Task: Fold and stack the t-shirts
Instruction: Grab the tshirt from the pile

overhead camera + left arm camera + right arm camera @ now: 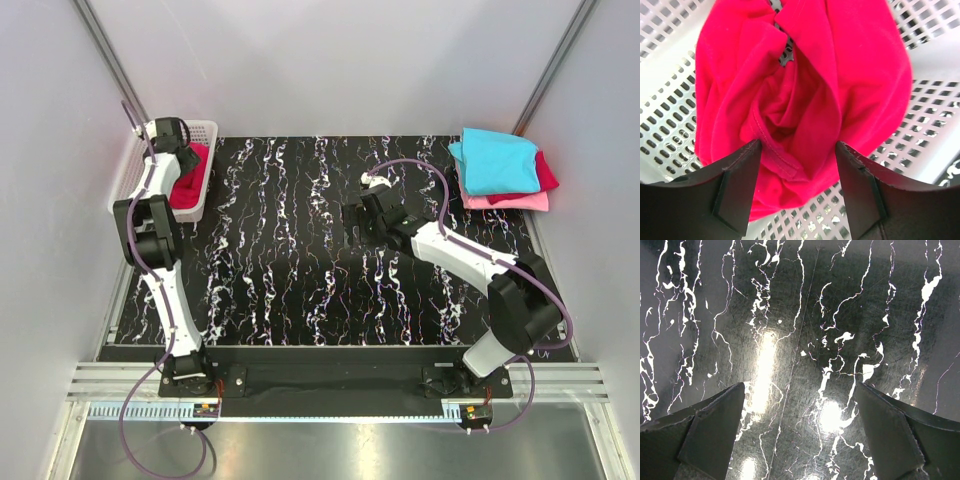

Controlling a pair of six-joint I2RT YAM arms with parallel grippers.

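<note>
A bright crimson-red t-shirt (190,186) lies crumpled in the white mesh basket (204,127) at the far left. In the left wrist view the shirt (805,75) covers only part of the basket (670,100). My left gripper (186,158) (797,146) is open and reaches down into the basket, with a fold of the shirt between its fingers. My right gripper (352,226) (800,386) is open and empty, low over the bare table middle. At the far right is a stack with a cyan t-shirt (495,160) on top, a dark red one (547,172) under it and a pink one (505,202) at the bottom.
The black marbled tabletop (300,290) (805,315) lies between basket and stack. Grey walls close in on the left, far and right sides. A metal rail (330,385) runs along the near edge by the arm bases.
</note>
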